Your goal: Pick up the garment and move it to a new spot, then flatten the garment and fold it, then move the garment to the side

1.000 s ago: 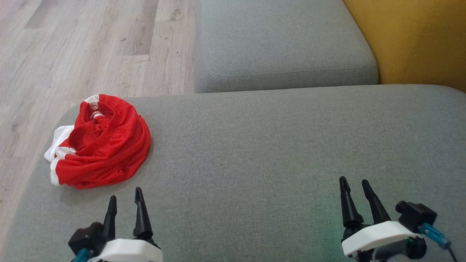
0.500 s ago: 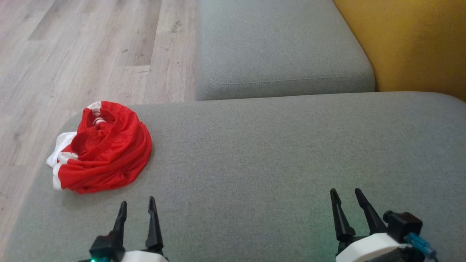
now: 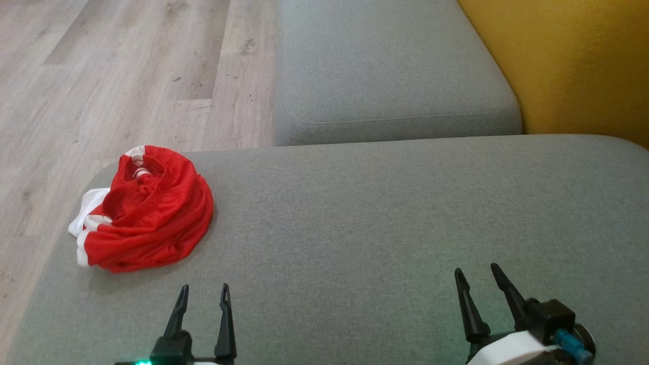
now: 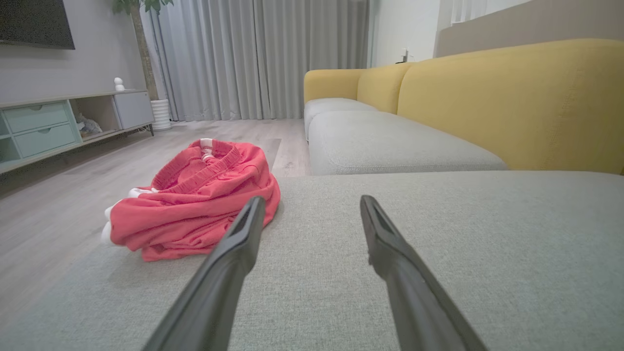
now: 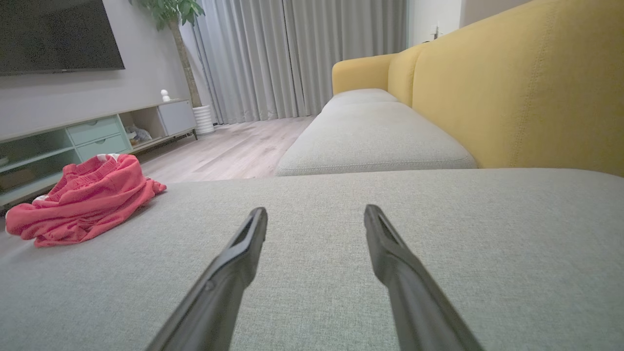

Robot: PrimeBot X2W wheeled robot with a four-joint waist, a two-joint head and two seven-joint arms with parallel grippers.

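The left hand [image 3: 204,287] sits at the lower left of the head view. Its two long dark fingers [image 3: 177,317] point up the view, nearly parallel and spread apart, and a green light [image 3: 143,362] glows at its base. The right hand [image 3: 475,268] sits at the lower right, fingers leaning slightly leftward and equally spread, rising from a white housing [image 3: 507,350] with a dark camera block [image 3: 550,317] beside it. In each wrist view, that hand's fingers stand well apart, tips not touching.

Left gripper [image 3: 205,287]: two long tapering black fingers, green light [image 3: 143,362] at base. Right gripper [image 3: 476,268]: same fingers, white housing [image 3: 507,351], blue connector [image 3: 568,342].
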